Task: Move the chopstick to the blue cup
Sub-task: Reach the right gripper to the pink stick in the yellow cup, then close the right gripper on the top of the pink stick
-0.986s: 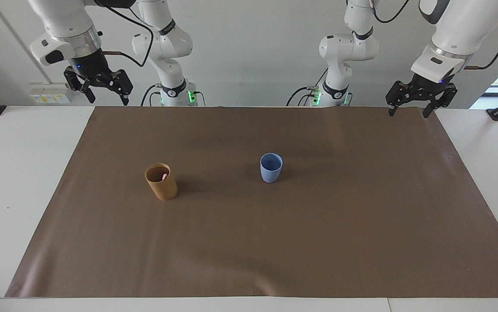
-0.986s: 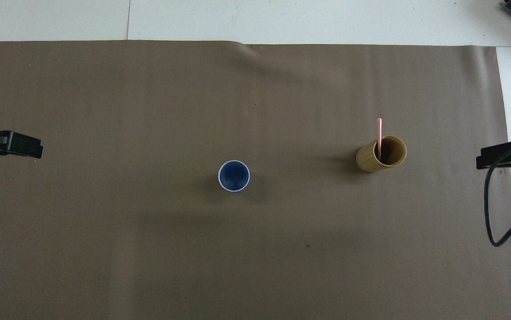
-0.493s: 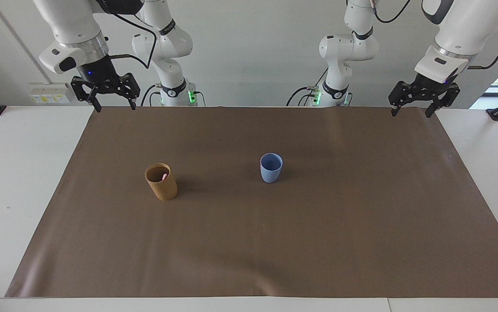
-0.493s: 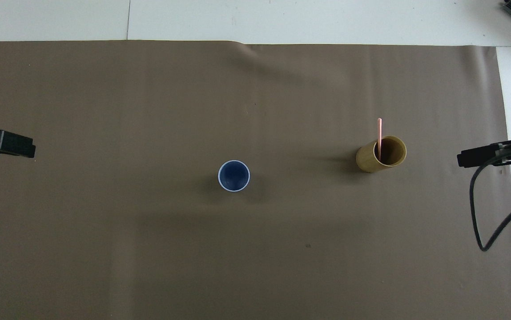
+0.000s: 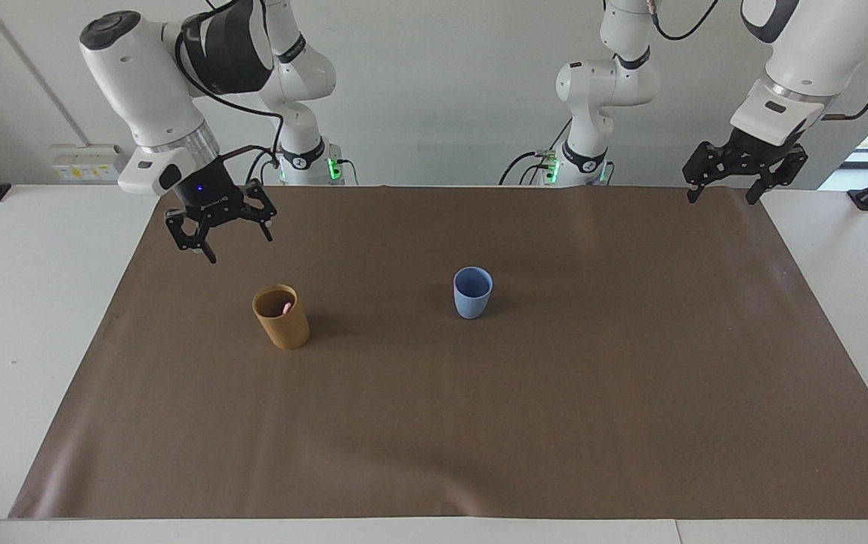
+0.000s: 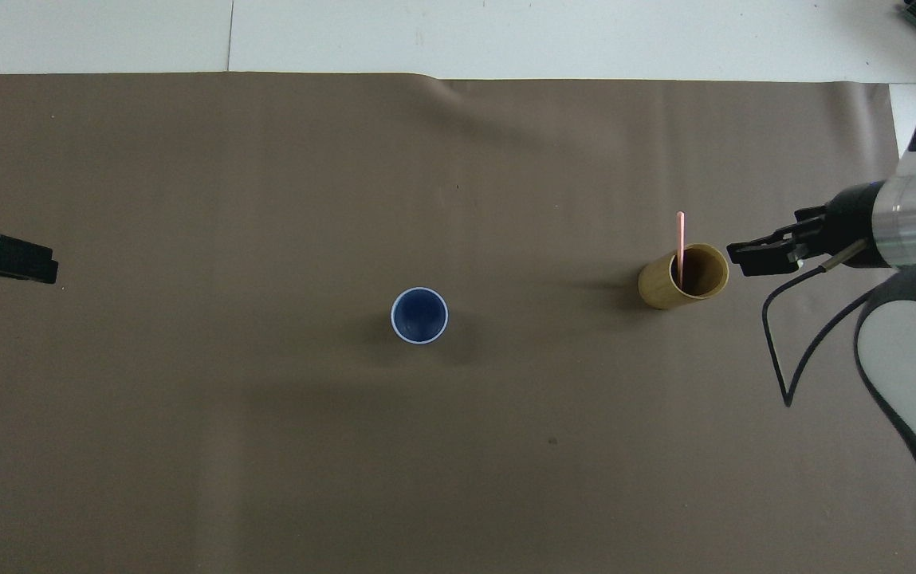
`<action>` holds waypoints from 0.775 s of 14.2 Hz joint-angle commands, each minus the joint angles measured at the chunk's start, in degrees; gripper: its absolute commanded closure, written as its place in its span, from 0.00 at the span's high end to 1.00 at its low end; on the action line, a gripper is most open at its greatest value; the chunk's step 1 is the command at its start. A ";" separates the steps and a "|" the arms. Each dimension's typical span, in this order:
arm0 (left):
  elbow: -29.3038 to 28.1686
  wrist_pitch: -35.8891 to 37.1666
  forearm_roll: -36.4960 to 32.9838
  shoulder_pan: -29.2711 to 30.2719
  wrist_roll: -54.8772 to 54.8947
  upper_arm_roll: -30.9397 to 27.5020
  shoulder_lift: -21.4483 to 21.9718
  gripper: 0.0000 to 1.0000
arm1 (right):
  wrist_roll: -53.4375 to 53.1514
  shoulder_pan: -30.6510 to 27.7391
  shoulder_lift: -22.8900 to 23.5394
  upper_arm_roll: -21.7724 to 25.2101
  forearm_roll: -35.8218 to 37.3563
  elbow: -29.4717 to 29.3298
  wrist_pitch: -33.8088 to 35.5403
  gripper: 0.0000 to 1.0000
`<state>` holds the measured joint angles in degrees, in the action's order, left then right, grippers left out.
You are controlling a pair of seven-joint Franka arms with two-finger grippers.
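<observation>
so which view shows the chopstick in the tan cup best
The overhead view: there the chopstick shows as a long pale-pink stick that rises out of the tan cup past its rim. The facing view shows only its pink tip inside the cup's mouth.

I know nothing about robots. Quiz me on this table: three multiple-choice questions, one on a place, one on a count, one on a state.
1. Where is the thin pale-pink chopstick?
A. in the tan-brown cylindrical cup
B. in the small matte light-blue cup
C. flat on the brown mat

2. How many cups stand on the mat?
A. one
B. two
C. three

3. What is the right gripper doing?
A. gripping the chopstick
B. lifting the blue cup
C. open in the air, holding nothing

Answers:
1 A: the stick pokes out of the tan cup's mouth.
2 B: only tan and blue are there.
3 C: nothing sits between its spread fingers.
</observation>
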<state>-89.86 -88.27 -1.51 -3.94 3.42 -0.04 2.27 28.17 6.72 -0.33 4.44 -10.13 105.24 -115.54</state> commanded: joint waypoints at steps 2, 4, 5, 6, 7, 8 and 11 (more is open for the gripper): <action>1.44 1.26 -0.08 0.60 0.18 0.39 -0.60 1.00 | 12.74 0.48 3.92 0.13 -9.97 2.77 -8.62 1.00; 1.44 1.26 -0.08 0.60 0.18 0.39 -0.60 1.00 | 16.47 0.57 6.04 0.13 -11.49 3.22 -11.71 1.00; 1.44 1.26 -0.08 0.60 0.18 0.39 -0.60 1.00 | 16.56 0.83 6.57 0.13 -11.49 3.31 -12.85 1.00; 1.36 1.26 -0.08 0.60 0.18 0.39 -0.60 1.00 | 16.65 1.44 7.18 0.13 -11.58 3.31 -13.82 1.00; 1.44 1.26 -0.08 0.60 0.18 0.39 -0.60 1.00 | 16.74 1.54 7.62 0.13 -11.58 3.31 -14.88 1.00; 1.44 1.26 -0.08 0.60 0.18 0.39 -0.60 1.00 | 16.65 1.71 7.89 0.13 -11.58 3.31 -15.50 1.00; 1.44 1.26 -0.08 0.60 0.18 0.39 -0.60 1.00 | 16.65 2.51 8.15 0.13 -11.93 3.31 -16.55 1.00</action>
<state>-89.86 -88.24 -1.51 -3.94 3.42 -0.04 2.27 43.03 9.06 7.96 4.44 -19.91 107.93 -130.52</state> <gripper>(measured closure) 0.000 0.000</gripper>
